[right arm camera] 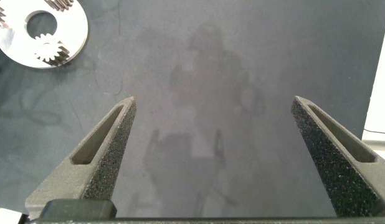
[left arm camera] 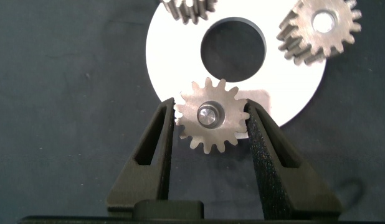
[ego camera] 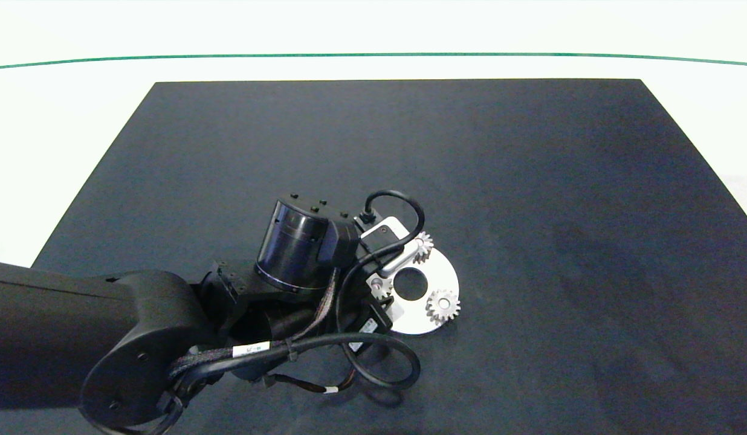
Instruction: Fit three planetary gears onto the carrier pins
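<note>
The left arm reaches in from the left over the dark mat [ego camera: 470,169] that covers the bench [ego camera: 59,121], its wrist above the near-left edge of the white disc [ego camera: 443,273].

In the left wrist view, the left end effector [left arm camera: 210,121] has its two fingers closed on a gear [left arm camera: 211,118] — one finger touches the teeth on each side. This gear sits at the edge of the disc [left arm camera: 180,62], and a silvery pin end [left arm camera: 208,115] shows in its centre hole, so it is on a pin; whether it is fully seated cannot be told.

Two more gears rest on the same disc, spaced around its large central hole [left arm camera: 233,48]. One [left arm camera: 320,28] lies flat with a pale pin top in its bore. The other [left arm camera: 189,9] is cut off by the edge of the view, so only some teeth show.

From the head view, one gear [ego camera: 442,306] sits on the near-right part of the disc and another [ego camera: 422,246] at its far edge, just beside the left arm's wrist. The held gear [ego camera: 381,287] is mostly hidden under the arm.

The right end effector [right arm camera: 211,158] hovers over bare mat well apart from the disc [right arm camera: 77,34], fingers wide apart and holding nothing — the arm itself barely enters the head view.
</note>
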You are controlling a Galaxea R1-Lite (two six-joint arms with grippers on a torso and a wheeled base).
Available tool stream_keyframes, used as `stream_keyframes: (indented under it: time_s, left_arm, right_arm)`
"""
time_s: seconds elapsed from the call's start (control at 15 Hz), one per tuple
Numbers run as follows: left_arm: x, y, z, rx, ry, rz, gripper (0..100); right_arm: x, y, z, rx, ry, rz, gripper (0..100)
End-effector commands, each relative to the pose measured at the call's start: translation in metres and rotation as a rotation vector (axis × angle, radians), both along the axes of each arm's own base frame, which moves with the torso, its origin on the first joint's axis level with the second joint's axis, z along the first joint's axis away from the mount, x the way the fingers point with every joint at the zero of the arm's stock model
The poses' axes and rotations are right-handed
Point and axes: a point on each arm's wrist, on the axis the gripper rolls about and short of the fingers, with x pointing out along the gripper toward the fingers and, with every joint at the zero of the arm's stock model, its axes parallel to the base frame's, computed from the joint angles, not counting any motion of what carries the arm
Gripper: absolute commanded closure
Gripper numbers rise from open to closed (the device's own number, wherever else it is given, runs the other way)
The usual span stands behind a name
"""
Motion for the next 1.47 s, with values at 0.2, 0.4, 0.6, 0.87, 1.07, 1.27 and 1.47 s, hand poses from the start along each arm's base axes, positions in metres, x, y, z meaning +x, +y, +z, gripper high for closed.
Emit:
stream_keyframes:
  time_s: [0.2, 0.4, 0.6, 0.87, 1.07, 1.27, 1.47]
  left_arm:
    - [0.0, 0.001, -0.004, 0.011, 0.008, 0.002, 0]
    - [0.001, 0.001, -0.004, 0.011, 0.008, 0.004, 0]
    - [0.001, 0.001, -0.003, 0.006, 0.001, 0.005, 0]
    - [-0.003, 0.008, 0.011, -0.02, -0.028, 0.006, 0]
    - [-0.017, 0.061, 0.056, -0.082, -0.084, 0.107, 0]
    - [-0.036, 0.151, 0.091, -0.132, -0.158, 0.394, 0]
    - [-0.077, 0.223, 0.096, -0.143, -0.25, 0.736, 0]
  right_arm:
    - [0.001, 0.0, -0.001, -0.004, 0.006, -0.001, 0]
    - [0.001, 0.0, 0.0, -0.003, 0.004, -0.001, 0]
    - [0.001, 0.0, 0.0, -0.003, 0.004, -0.001, 0]
    - [0.001, 0.0, -0.001, -0.005, 0.007, -0.004, 0]
    - [0.001, 0.0, -0.001, 0.003, 0.008, -0.014, 0]
    - [0.007, -0.004, -0.005, 0.019, 0.032, -0.111, 0]
    - [0.004, -0.01, -0.016, 0.069, 0.055, -0.187, 0]
